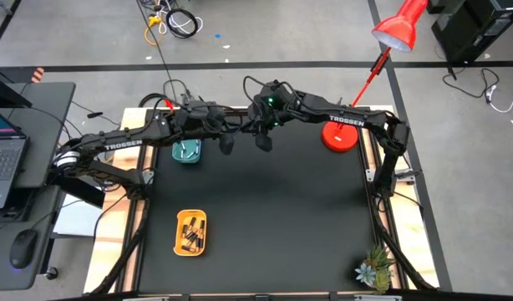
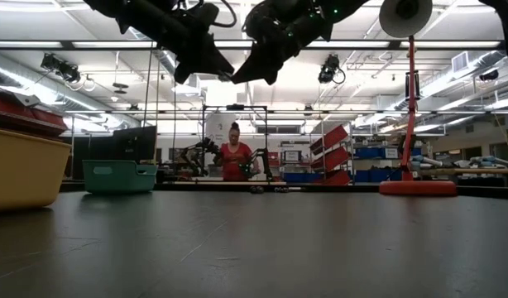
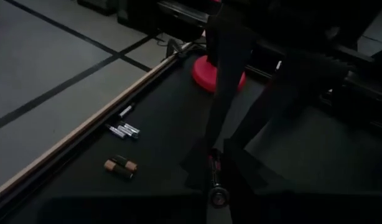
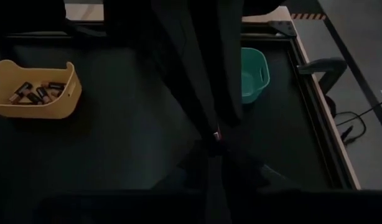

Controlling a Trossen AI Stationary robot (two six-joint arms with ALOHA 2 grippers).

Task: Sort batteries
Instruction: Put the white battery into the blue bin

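Both arms meet high above the table's far middle. My left gripper (image 2: 227,73) and my right gripper (image 2: 240,78) come together tip to tip, the right letting go of and the left shut on one dark battery (image 3: 217,182) with a reddish band, which also shows in the right wrist view (image 4: 216,134). Several loose batteries lie on the black mat by the table's far edge: a dark, copper-ended pair (image 3: 121,167) and some silvery ones (image 3: 124,130). A yellow tray (image 1: 190,232) at the near left holds several dark batteries (image 4: 37,92). A teal tray (image 1: 187,151) stands at the far left. My left gripper pinches the battery between its two fingers (image 3: 244,177); the battery's end (image 3: 219,197) points back toward the wrist, so it lies along the fingers. It is lifted well clear of the table. My right gripper is opening to let go of the same battery's other end (image 4: 215,133), slanting down from the table's right side against the left gripper's fingers (image 4: 197,68). Its own fingers hide most of the contact.
A red lamp's round base (image 1: 340,135) stands at the far right, with its shade (image 1: 400,27) beyond the table. A small potted plant (image 1: 374,269) sits at the near right corner. A laptop and mouse lie on a side desk at left. A person (image 2: 235,157) is far behind the table.
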